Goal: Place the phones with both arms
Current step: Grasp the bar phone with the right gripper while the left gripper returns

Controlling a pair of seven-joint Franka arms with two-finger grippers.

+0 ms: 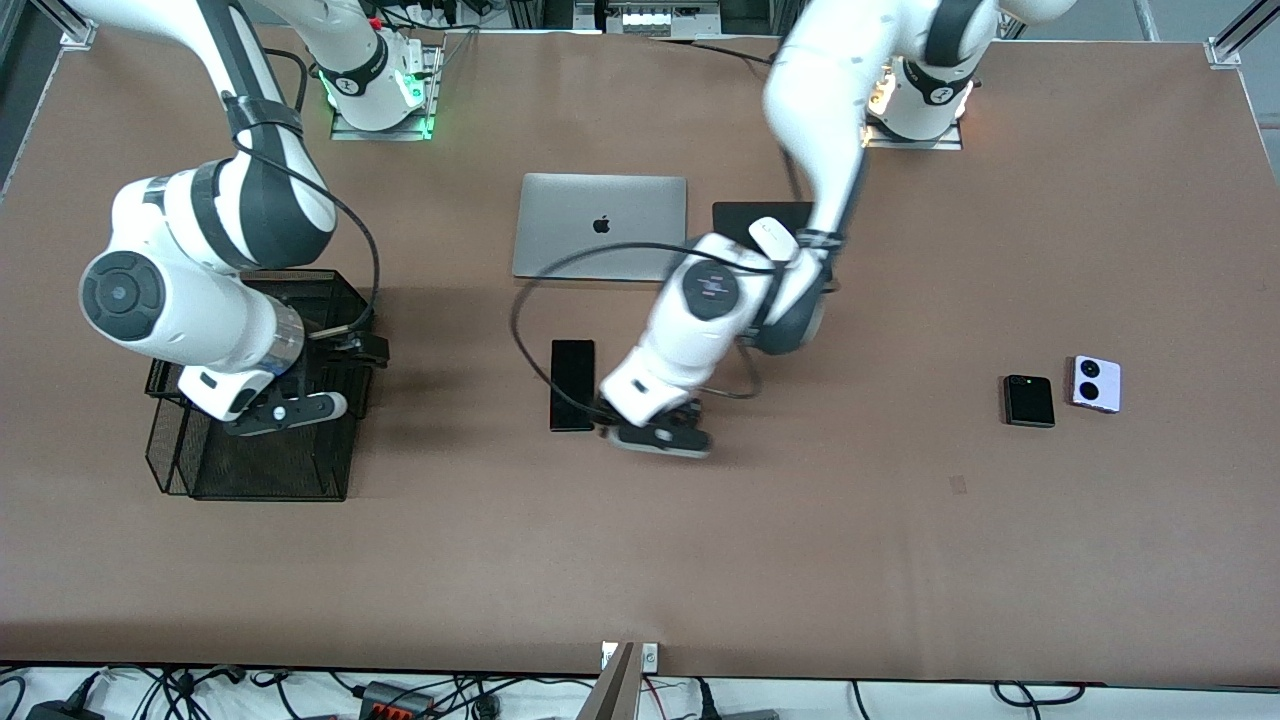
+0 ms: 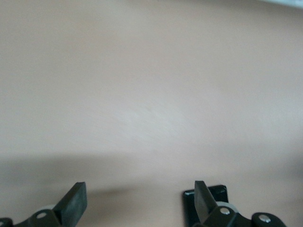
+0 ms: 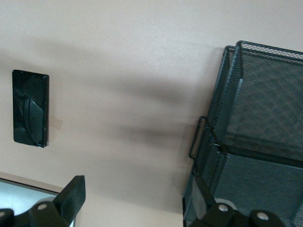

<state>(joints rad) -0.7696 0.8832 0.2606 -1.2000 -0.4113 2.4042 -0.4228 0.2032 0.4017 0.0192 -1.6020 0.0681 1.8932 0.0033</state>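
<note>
The main risk lay with the left gripper (image 1: pixel 655 428), which was moving fast well above the table near the long black phone (image 1: pixel 572 385) with its fingers spread wide and nothing between them. If it came down off-centre, one fingertip could catch the phone's edge and skate the flat slab across the table (image 1: pixel 900 550) instead of straddling it (a thin slab lying flat offers very little to pinch). Its loose black cable also looped close to the phone and might drag over it.

The right gripper (image 1: pixel 285 412) waited over the black mesh basket (image 1: pixel 190 470) — fingers wide too, holding nothing.

The long phone was a glossy black rectangle, lying flat near the table's middle, nearer the front camera than the silver laptop (image 1: pixel 600 226). The small black phone (image 1: pixel 1029 401) and the lilac-white phone (image 1: pixel 1096 384) — two dark round lenses showing — lay side by side toward the left arm's end, well apart from both grippers.
</note>
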